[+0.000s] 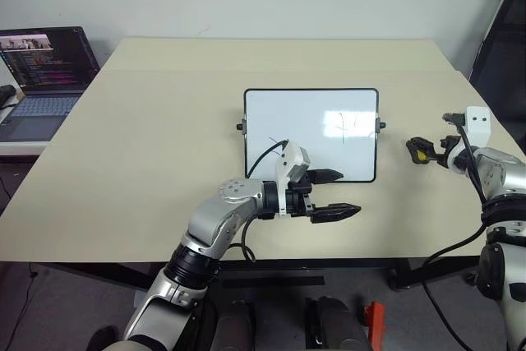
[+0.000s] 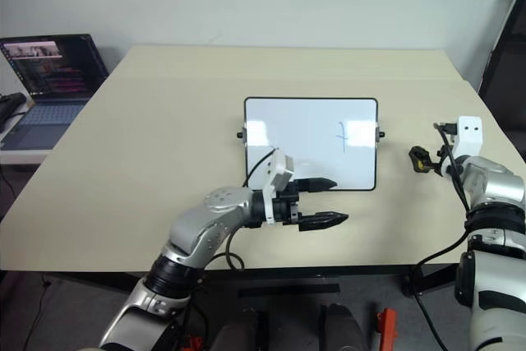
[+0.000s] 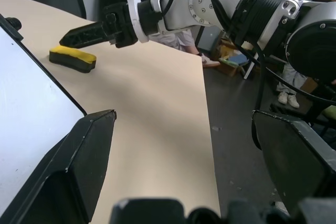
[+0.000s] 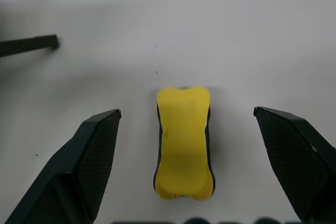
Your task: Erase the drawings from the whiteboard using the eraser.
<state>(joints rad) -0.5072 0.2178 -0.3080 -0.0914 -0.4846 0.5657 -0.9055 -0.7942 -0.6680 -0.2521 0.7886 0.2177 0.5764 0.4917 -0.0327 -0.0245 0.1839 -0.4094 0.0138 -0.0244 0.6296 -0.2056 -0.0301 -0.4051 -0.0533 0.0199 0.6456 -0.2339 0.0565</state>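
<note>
The whiteboard [image 1: 311, 133] stands in the middle of the table, with a small cross-like drawing [image 2: 343, 133] on its right half. Just off the board's right side, the yellow eraser [image 4: 184, 142] rests on the table between the spread fingers of my right gripper [image 4: 187, 110], with a gap on both sides. It also shows as a yellow block with a black base [image 3: 73, 59] under that gripper's finger. My left gripper [image 1: 349, 192] is open and level at the board's near edge, pointing right, with nothing in it.
An open laptop [image 1: 45, 71] with a lit screen stands off the table's far left corner. A dark panel [image 1: 505, 39] leans at the far right. The table's right edge [image 3: 207, 103] drops to the floor, where people [image 3: 168, 3] are in the background.
</note>
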